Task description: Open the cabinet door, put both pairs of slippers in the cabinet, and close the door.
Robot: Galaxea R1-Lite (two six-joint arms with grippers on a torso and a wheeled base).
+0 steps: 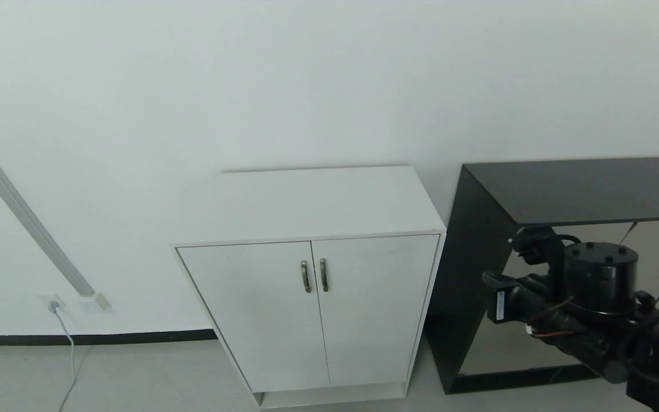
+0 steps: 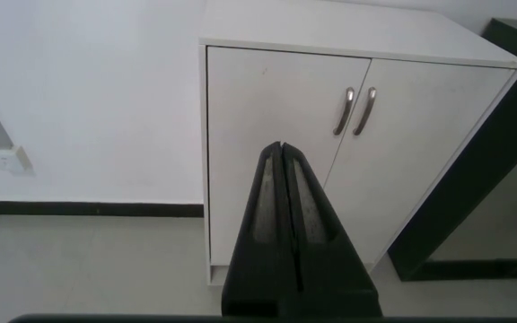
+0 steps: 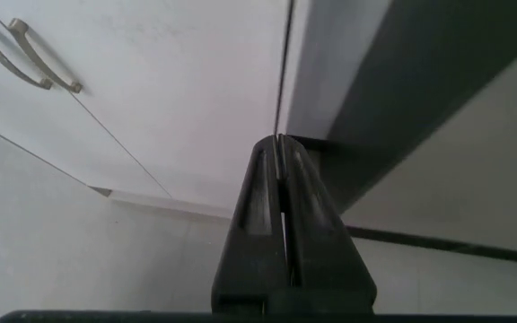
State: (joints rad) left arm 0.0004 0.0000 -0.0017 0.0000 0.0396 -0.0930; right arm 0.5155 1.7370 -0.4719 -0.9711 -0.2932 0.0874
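Note:
The white cabinet (image 1: 312, 206) stands against the wall with both doors shut. Its two metal handles (image 1: 314, 275) sit side by side where the doors meet. In the left wrist view my left gripper (image 2: 281, 149) is shut with nothing in it and points at the left door (image 2: 272, 117), well short of the handles (image 2: 354, 110). My right arm (image 1: 592, 297) hangs low to the right of the cabinet, in front of the black cabinet. The right gripper (image 3: 281, 142) is shut and empty, aimed at the cabinet's lower right corner, with the handles (image 3: 25, 58) far off.
A black cabinet (image 1: 581, 189) stands close against the white cabinet's right side. On the left wall are a socket (image 1: 52, 302) with a hanging cable and a slanting conduit (image 1: 20, 212). Grey floor (image 1: 135, 372) lies open before the cabinet.

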